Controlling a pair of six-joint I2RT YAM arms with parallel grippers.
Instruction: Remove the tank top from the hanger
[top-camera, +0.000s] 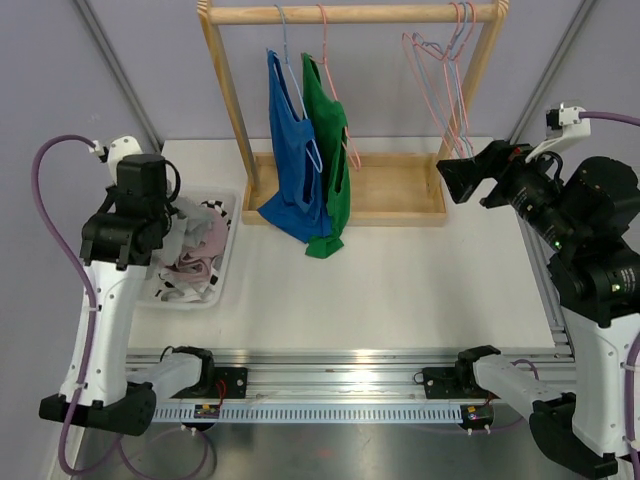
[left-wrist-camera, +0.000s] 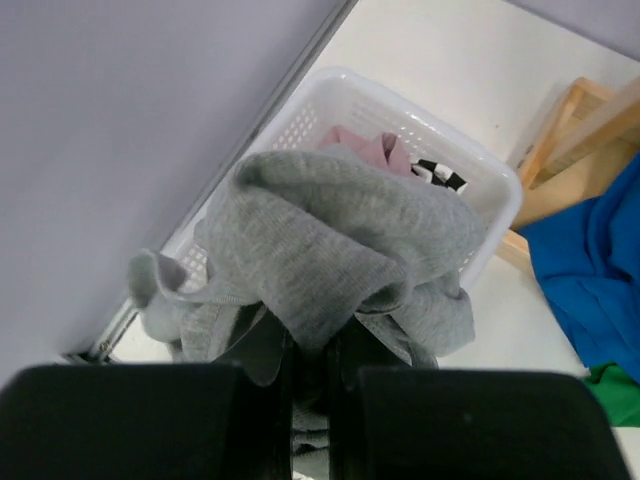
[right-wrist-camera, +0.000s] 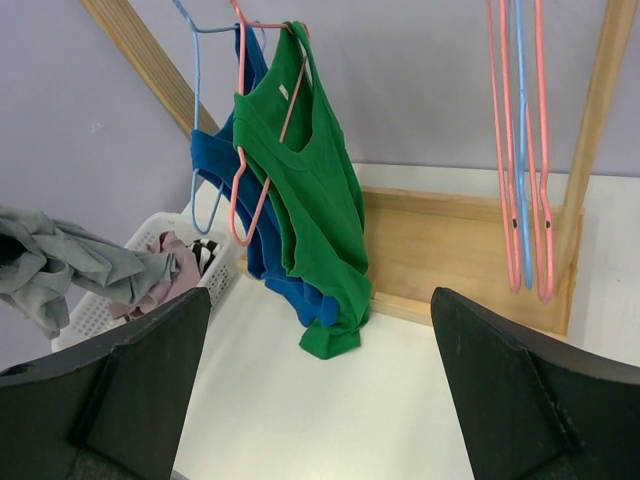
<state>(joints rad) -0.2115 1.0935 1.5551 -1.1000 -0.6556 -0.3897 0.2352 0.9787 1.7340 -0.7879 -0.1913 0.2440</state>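
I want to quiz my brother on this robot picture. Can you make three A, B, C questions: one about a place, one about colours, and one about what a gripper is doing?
1. Where is the white basket?
A. left of the wooden rack
B. right of it
C. on its rail

2. What hangs on the rack?
A. red and yellow shirts
B. a blue tank top and a green tank top
C. black and white socks

3. The left gripper is:
A. open, empty
B. holding a hanger
C. shut on grey cloth

Answers:
1 A, the top view shows it beside the rack's left post.
2 B, they hang side by side.
3 C, cloth bunches between its fingers.
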